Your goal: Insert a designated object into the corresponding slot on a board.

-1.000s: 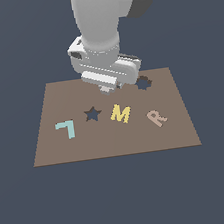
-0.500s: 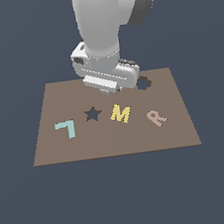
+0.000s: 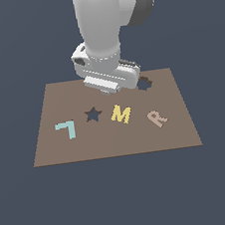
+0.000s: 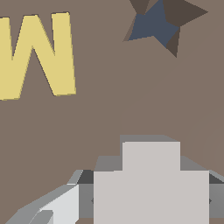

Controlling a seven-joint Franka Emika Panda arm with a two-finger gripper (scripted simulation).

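The gripper hangs low over the board just beside the scalloped slot, presumably picking up the piece to insert, though I cannot tell whether it grasps anything.

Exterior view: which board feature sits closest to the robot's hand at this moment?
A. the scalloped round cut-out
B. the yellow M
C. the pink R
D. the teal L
A. The scalloped round cut-out lies right beside the gripper at the far edge of the board, while the teal L, the yellow M and the pink R lie in the nearer row.
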